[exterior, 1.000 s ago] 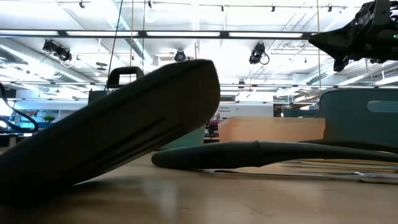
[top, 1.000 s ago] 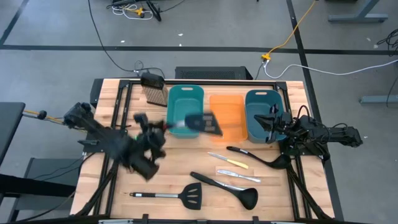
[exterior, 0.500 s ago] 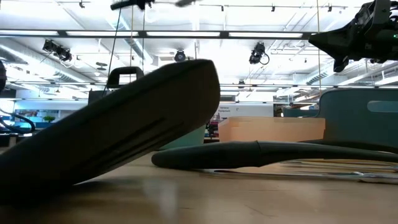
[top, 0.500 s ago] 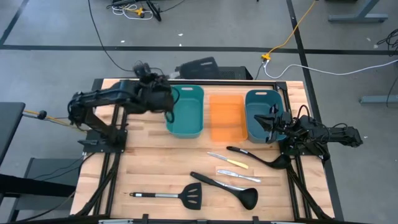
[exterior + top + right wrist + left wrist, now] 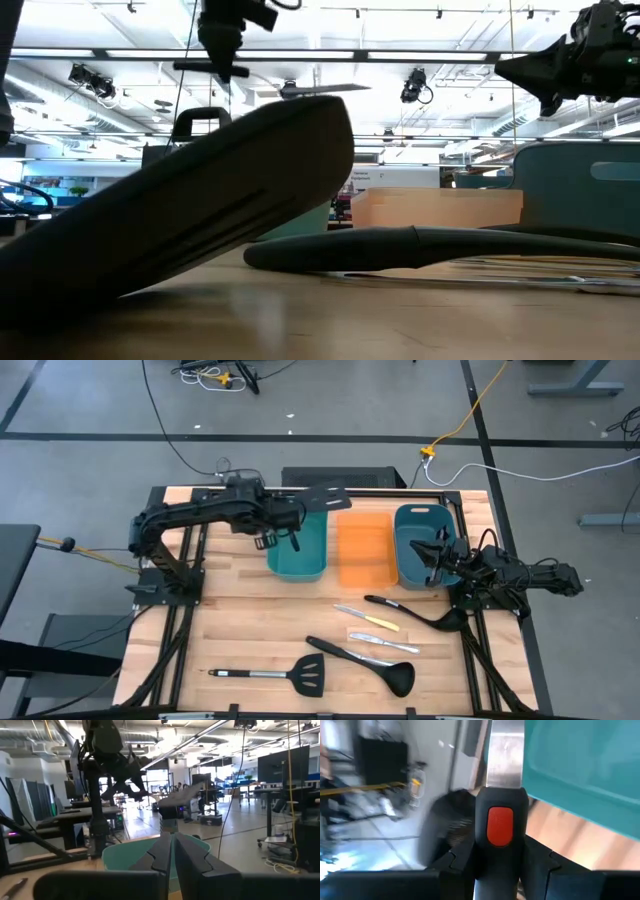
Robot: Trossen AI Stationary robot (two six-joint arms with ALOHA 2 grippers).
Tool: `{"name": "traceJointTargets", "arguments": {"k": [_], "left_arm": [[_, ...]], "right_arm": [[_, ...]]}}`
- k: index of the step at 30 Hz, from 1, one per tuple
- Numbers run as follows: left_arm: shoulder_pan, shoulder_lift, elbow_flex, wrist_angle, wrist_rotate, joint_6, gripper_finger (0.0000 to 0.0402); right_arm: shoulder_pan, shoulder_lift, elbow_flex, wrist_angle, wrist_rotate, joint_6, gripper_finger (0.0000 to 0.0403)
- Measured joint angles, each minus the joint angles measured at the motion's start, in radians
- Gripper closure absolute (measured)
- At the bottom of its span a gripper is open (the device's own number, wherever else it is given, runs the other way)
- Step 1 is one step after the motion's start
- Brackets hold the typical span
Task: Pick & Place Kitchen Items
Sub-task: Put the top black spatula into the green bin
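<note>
- The wooden worktop (image 5: 250, 640) holds three bins in a row at the back. A teal bin (image 5: 300, 545) is on the left, an orange bin (image 5: 363, 550) is in the middle, and another teal bin (image 5: 415, 550) is on the right.
- The left arm has moved a lot. A second ago it was swinging high over the worktop. Now it reaches across the back, over the left teal bin.
- The left claw (image 5: 278, 525) is clamped on the red-and-black handle (image 5: 500, 827) of a black slotted spatula (image 5: 325, 498). The spatula is up in the air, and its blade sticks out past the back edge of the left teal bin. I think the arm is lining up to drop it in a bin.
- The right arm has not moved at all. The right claw (image 5: 432, 555) hangs over the right teal bin. Its fingers are squeezed together, with nothing in them.
- A long black ladle (image 5: 420, 615) lies near the right arm.
- Another black ladle (image 5: 370, 665) lies near the front.
- A steel-handled spatula (image 5: 275, 676) lies at the front, just left of that ladle.
- A yellow-handled knife (image 5: 368, 620) and a slim silver knife (image 5: 383, 642) lie between the two ladles.
- So one item is nearly put away, and five more still wait on the worktop.
</note>
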Motion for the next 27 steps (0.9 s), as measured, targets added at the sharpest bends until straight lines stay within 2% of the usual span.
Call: {"name": "traceJointTargets", "arguments": {"k": [6, 11, 13, 17, 20, 25, 27], "left_arm": [[-0.021, -0.016, -0.027, 0.001, 0.23, -0.124, 0.0286], [-0.06, -0.023, -0.027, 0.0, 0.367, -0.172, 0.0286], [-0.074, -0.021, -0.027, 0.0, 0.376, -0.173, 0.0286], [-0.084, -0.033, -0.027, 0.001, 0.256, -0.167, 0.0286], [-0.076, -0.061, -0.027, 0.0, 0.076, -0.099, 0.0286], [-0.042, -0.074, -0.027, 0.054, -0.346, 0.204, 0.0286], [-0.011, -0.074, -0.027, 0.133, -0.457, 0.381, 0.0286]], "right_arm": [[0.0, 0.0, 0.0, 0.0, 0.001, -0.001, 0.0371], [0.0, 0.0, 0.0, 0.0, 0.001, -0.002, 0.0371], [0.0, 0.0, 0.0, 0.0, 0.001, -0.002, 0.0371], [0.0, 0.0, 0.0, 0.0, 0.001, -0.002, 0.0371], [0.0, 0.0, 0.0, 0.0, 0.0, -0.002, 0.0371], [0.0, 0.0, 0.0, 0.001, 0.0, -0.002, 0.0371], [0.0, 0.0, 0.0, 0.002, 0.0, -0.002, 0.0371]]}}
